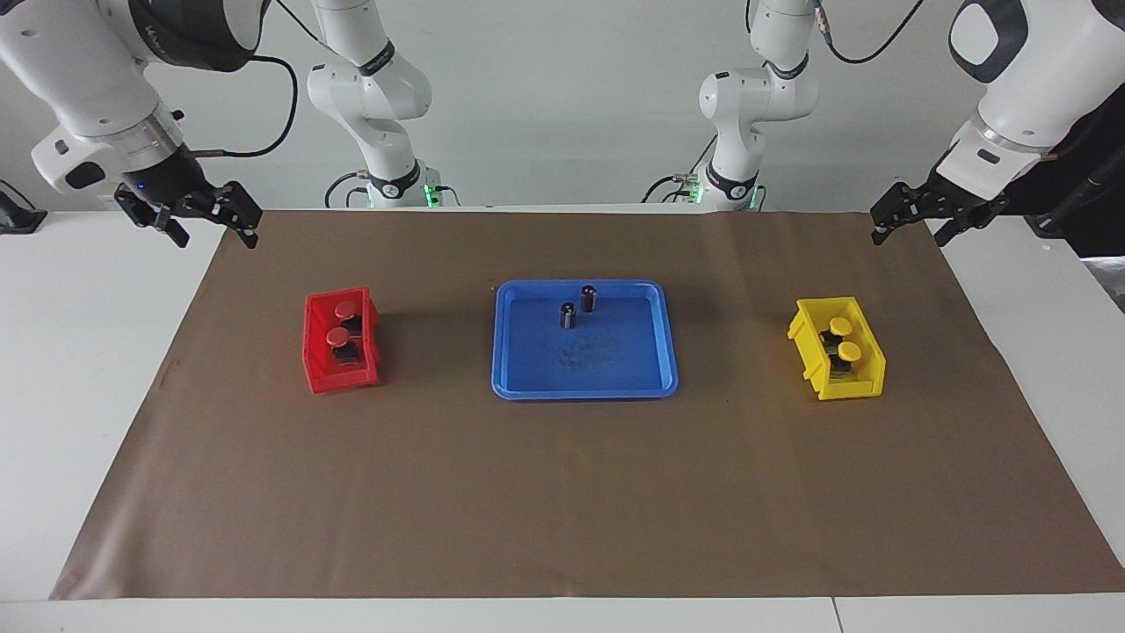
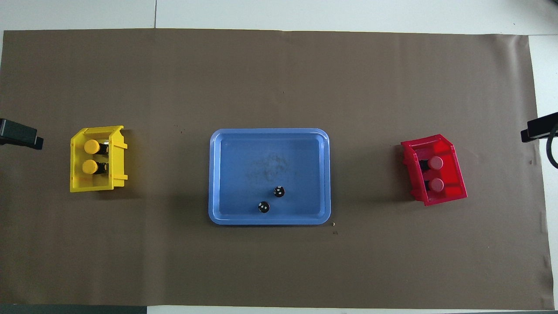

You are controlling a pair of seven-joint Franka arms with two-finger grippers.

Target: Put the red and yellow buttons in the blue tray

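Blue tray (image 1: 584,383) is sitting mid-mat on the brown paper mat (image 1: 562,492), between the two bins. Two dark cylinders (image 1: 578,308) are standing upright inside it, in the part nearer the robots, close together but apart.

Two red buttons (image 1: 342,323) are sitting in the red bin (image 1: 338,376), toward the right arm's end of the table, one nearer the robots than the other. Two yellow buttons (image 1: 845,339) are sitting in the yellow bin (image 1: 848,385), toward the left arm's end, same arrangement. No button is in the tray yet.

Right gripper (image 1: 211,224) is hanging in the air over the middle of the mat's side edge at its own end of the table, well apart from the red bin, fingers spread, holding nothing. Left gripper (image 1: 914,220) is hanging over the middle of the mat's side edge at its own end, well apart from the yellow bin, fingers spread too, nothing between them. In the overhead view only dark tips are showing at the side edges.
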